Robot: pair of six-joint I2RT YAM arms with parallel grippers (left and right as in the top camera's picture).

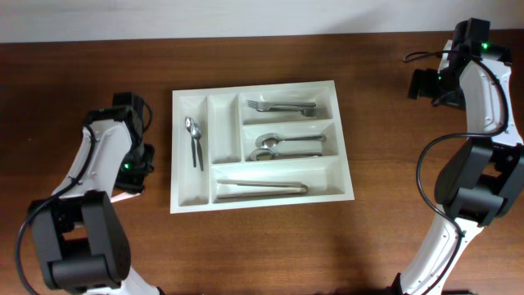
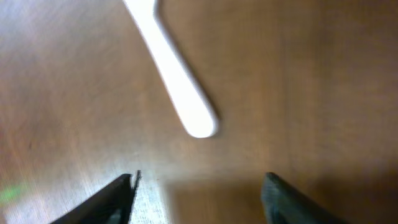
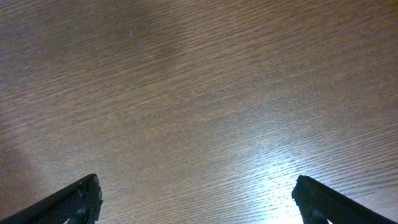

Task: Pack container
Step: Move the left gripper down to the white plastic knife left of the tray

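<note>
The container [image 1: 182, 201], a white cutlery tray with five compartments, lies mid-table. It holds small spoons [image 1: 195, 141] in the far-left upright slot, forks [image 1: 283, 106] in the top long slot, spoons [image 1: 286, 146] in the middle one and knives [image 1: 262, 188] in the bottom one. The second upright slot is bare. My left gripper [image 1: 131, 182] is left of the tray, open, low over the table. A blurred white handle [image 2: 180, 81] lies ahead of its fingers [image 2: 199, 190]; it also shows in the overhead view [image 1: 123, 195]. My right gripper [image 1: 426, 83] is open and empty over bare wood [image 3: 196, 199].
The brown wooden table [image 1: 270, 254] extends round the tray. Both arm bases stand at the front corners, the left [image 1: 78, 246] and the right [image 1: 475, 192]. The table's far edge runs along the top of the overhead view.
</note>
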